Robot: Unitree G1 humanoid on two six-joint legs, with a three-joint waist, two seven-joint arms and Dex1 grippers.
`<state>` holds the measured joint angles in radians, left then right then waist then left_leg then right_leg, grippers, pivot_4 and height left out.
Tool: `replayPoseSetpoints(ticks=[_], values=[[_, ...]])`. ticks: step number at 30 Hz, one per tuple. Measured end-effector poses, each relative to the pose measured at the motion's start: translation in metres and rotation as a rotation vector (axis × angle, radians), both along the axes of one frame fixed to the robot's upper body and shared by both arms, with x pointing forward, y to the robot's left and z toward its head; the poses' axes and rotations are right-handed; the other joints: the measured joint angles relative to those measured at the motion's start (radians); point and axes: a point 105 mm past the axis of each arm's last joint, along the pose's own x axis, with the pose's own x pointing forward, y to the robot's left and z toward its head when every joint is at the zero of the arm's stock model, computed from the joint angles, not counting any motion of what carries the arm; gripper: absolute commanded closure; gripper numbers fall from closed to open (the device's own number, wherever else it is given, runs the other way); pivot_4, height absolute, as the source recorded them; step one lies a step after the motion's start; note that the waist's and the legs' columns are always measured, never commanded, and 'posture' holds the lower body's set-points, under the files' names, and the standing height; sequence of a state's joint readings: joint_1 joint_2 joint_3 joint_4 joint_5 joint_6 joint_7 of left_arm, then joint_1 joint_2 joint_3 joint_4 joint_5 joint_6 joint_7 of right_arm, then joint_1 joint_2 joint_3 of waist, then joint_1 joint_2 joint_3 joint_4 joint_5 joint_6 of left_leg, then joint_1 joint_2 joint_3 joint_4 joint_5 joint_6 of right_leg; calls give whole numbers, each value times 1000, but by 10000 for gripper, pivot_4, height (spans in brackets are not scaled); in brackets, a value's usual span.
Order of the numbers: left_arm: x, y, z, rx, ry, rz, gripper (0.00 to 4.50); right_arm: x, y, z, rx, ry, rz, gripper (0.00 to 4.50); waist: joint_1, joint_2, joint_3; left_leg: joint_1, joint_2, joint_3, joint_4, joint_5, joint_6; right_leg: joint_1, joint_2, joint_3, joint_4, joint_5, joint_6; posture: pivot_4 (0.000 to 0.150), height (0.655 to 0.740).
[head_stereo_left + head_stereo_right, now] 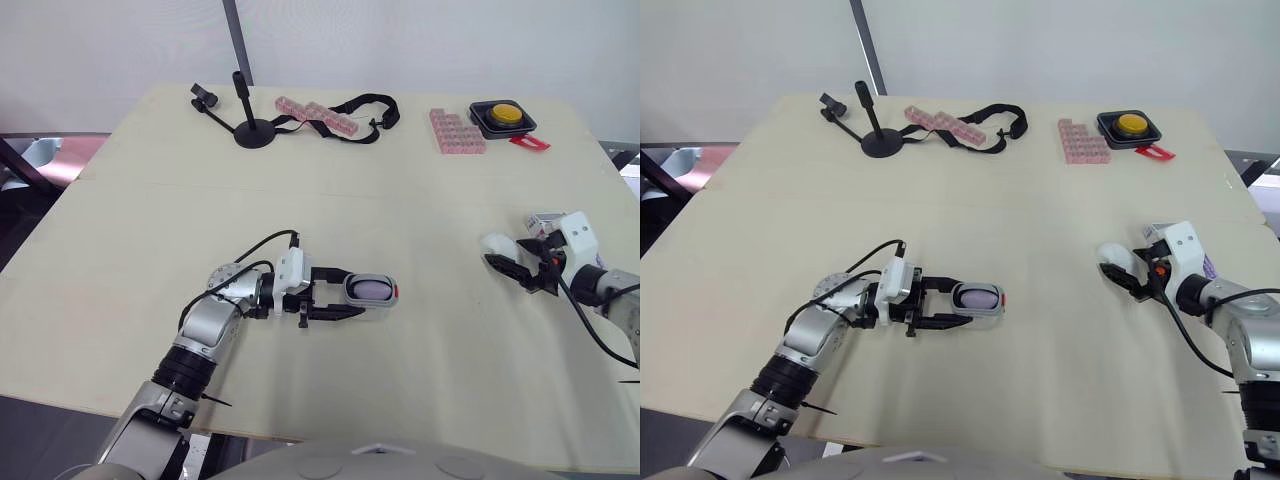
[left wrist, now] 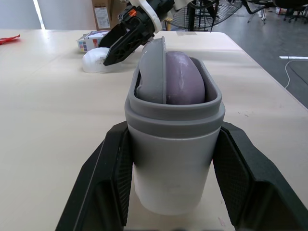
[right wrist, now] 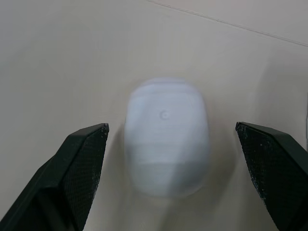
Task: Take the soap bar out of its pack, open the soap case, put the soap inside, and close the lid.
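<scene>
Clamping the soap case [image 2: 173,163] above the table [image 1: 400,190], the left gripper [image 1: 345,293] steadies it, soap bar [image 2: 185,79] seated inside. The right gripper's [image 3: 171,127] fingers spread wide astride the lid [image 3: 166,149], likely for pickup.

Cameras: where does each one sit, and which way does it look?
Left eye and right eye views: on the head, looking forward and down over the table; both arms show, with the left gripper and right gripper.
Left wrist view: on the left wrist, looking along its fingers, closed on the soap case holding the purple soap; the right gripper shows across the table.
Right wrist view: on the right wrist, looking down between open fingers at the white lid.
Shared: the white lid shows in all views.
</scene>
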<state>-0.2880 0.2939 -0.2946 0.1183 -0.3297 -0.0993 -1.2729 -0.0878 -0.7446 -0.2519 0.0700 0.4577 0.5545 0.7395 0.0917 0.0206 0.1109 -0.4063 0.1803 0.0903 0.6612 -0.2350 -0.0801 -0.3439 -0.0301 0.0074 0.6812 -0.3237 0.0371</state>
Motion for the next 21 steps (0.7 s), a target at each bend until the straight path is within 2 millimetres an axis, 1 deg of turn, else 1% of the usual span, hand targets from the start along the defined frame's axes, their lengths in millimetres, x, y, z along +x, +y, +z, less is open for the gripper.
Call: replayPoseSetpoints(ticks=[6,9,10,11,12,15,16,17,21], values=[[0,0,0,0,1,2,26145,5,5,4,11,-10,-3,0,1,0,0,1,0,0,0,0,0,0,0,0,0,0,0,1500,7343],[0,0,0,0,1,4,26145,5,7,3,19,-4,-5,0,1,0,0,1,0,0,0,0,0,0,0,0,0,0,0,1500,7343],[0,0,0,0,1,5,26145,5,8,2,21,2,-10,6054,1,0,0,1,0,0,0,0,0,0,0,0,0,0,0,1500,7343],[0,0,0,0,1,5,26145,5,8,2,20,2,-9,9082,1,0,0,0,0,0,0,0,0,-1,0,0,0,0,0,1500,7343],[0,0,0,0,1,5,26145,5,9,3,19,0,-9,10360,1,0,0,0,0,0,0,0,0,-1,0,0,0,0,0,1500,7343],[0,0,0,-1,2,6,26145,5,11,5,15,-4,-7,21724,1,0,0,0,0,0,0,0,0,-1,0,0,0,0,0,1500,7343],[0,0,0,0,2,6,26145,5,11,5,15,-5,-9,24188,1,0,0,0,0,0,0,0,0,-1,0,0,0,0,0,1500,7343],[0,0,0,-1,2,6,26145,5,11,5,14,-7,-9,25373,1,0,0,1,0,0,0,0,0,-1,0,0,0,0,0,1500,7343],[0,0,0,-1,2,7,26145,5,13,6,12,-2,-6,25373,1,0,0,0,0,0,0,0,0,-1,0,0,0,0,0,1500,7343]])
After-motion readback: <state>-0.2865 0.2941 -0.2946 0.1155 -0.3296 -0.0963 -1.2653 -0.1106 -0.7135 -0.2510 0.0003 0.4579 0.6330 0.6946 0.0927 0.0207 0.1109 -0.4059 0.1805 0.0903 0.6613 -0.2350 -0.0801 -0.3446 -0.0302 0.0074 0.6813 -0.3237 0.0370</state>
